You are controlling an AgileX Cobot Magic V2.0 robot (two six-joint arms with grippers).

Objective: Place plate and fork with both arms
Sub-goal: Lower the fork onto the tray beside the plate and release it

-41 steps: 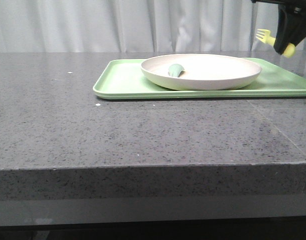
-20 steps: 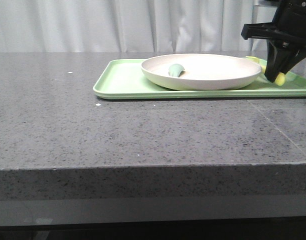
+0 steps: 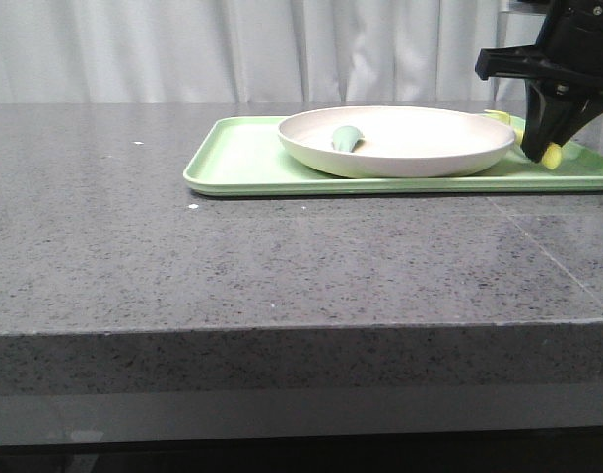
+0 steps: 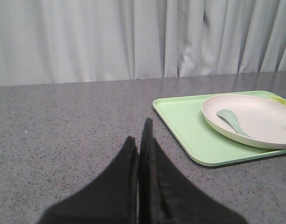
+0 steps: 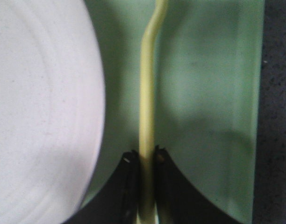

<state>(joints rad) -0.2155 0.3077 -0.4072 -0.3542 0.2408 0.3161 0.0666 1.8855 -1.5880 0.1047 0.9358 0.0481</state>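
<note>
While your right gripper (image 5: 145, 161) pinches the fork (image 5: 146, 107) beside the plate (image 5: 40, 102), your left gripper (image 4: 139, 140) sits closed, empty.

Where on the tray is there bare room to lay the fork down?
Bare strip right of the plate, between its rim and the tray edge; the fork, held by the right gripper, sits over it. A wider bare patch lies between the tray's left rim and the plate. The plate's inside holds a green spoon.

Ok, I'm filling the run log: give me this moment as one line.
right gripper: shut on fork, low over tray beside plate | left gripper: shut, empty | spoon: in plate
</note>
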